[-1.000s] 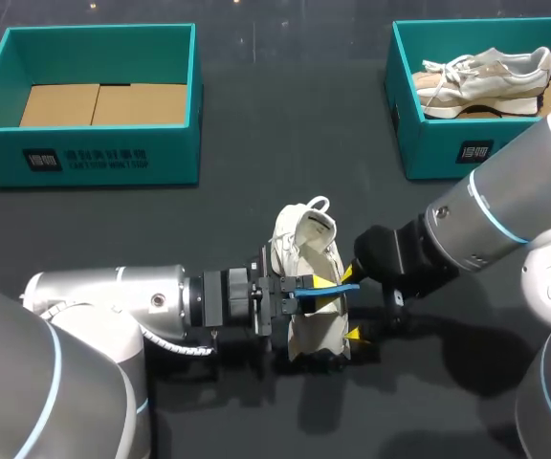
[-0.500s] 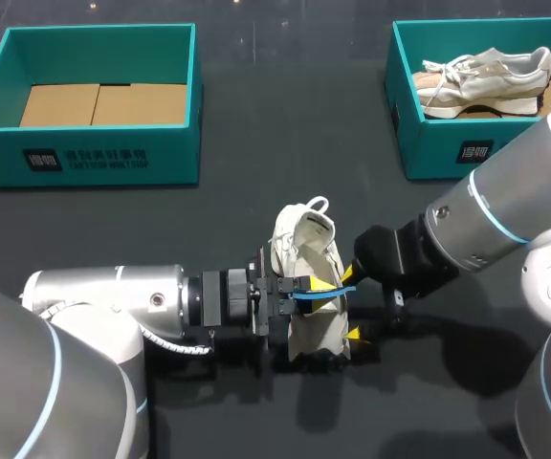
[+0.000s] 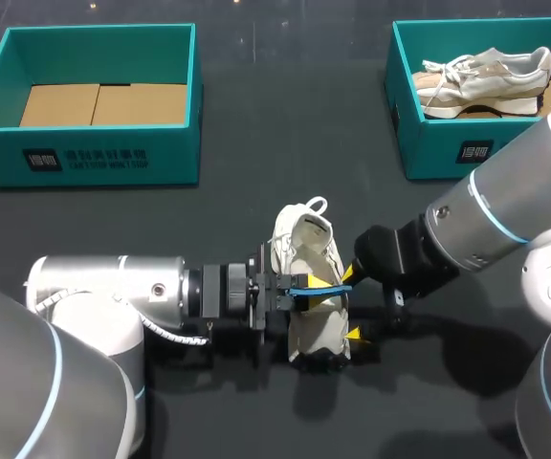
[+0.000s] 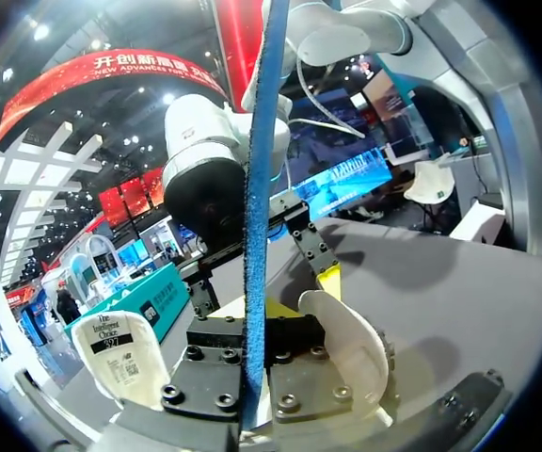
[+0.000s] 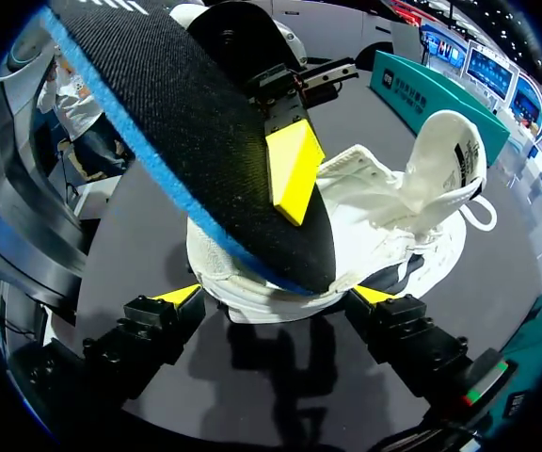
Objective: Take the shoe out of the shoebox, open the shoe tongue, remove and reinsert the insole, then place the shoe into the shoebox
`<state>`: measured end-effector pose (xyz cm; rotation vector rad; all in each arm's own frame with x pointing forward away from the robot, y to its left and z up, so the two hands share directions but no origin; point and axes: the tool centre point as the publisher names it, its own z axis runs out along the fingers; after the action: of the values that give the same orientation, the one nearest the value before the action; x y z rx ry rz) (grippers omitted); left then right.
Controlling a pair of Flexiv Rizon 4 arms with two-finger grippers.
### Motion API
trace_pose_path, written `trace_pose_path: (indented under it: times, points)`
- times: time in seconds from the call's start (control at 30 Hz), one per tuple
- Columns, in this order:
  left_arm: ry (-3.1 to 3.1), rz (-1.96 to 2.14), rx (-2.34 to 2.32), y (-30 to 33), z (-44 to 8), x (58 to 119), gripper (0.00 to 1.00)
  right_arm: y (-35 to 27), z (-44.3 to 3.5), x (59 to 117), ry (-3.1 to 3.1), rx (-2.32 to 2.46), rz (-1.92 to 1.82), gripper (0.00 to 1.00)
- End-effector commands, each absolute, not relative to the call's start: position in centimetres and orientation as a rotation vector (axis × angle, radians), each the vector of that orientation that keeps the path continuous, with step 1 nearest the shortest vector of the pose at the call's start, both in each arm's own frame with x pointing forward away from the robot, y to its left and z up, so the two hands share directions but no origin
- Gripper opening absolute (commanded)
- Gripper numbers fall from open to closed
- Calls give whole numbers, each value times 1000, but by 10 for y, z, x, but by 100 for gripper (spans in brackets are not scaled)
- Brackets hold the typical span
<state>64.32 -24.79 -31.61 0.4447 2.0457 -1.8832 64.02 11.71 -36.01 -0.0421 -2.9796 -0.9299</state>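
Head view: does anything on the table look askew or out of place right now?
Only the insole: it juts tilted out of the white shoe mid-table, pinched by the left gripper while the right gripper clamps the shoe. That suits the insole step, no fault. The other shoe lies in its box.

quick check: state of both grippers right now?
Left gripper: closed, holding the insole.
Right gripper: closed on the shoe, one yellow tip against each side.
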Motion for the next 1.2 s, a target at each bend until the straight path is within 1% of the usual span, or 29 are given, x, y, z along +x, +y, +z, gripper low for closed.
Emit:
trace_pose_path:
  times: [0.03, 0.4, 0.7, 0.73, 0.8, 0.83, 0.93, 1.03, 1.13, 1.2]
  points:
    - [2059, -1883, 456, -253, -322, 651, 0, 119, -361, 638, -2983, -43, -931, 100]
    - [2100, -1848, 453, -253, -341, 661, 0, 119, -361, 638, -2983, -43, -931, 100]
    - [2111, -1863, 445, -252, -341, 660, 0, 119, -361, 638, -2983, -43, -931, 100]
    - [2112, -1865, 446, -252, -340, 660, 3, 119, -361, 638, -2983, -43, -931, 100]
    - [2112, -1869, 448, -251, -339, 659, 15, 119, -361, 638, -2983, -43, -931, 100]
    - [2110, -1871, 449, -251, -338, 658, 18, 119, -361, 638, -2983, -43, -931, 100]
    - [2101, -1877, 453, -250, -334, 656, 18, 119, -361, 638, -2983, -43, -931, 100]
    - [2091, -1880, 460, -250, -330, 654, 24, 119, -361, 638, -2983, -43, -931, 100]
    - [2079, -1882, 469, -250, -325, 652, 23, 119, -361, 638, -2983, -43, -931, 100]
    - [2073, -1880, 475, -250, -322, 650, 25, 119, -361, 638, -2983, -43, -931, 100]
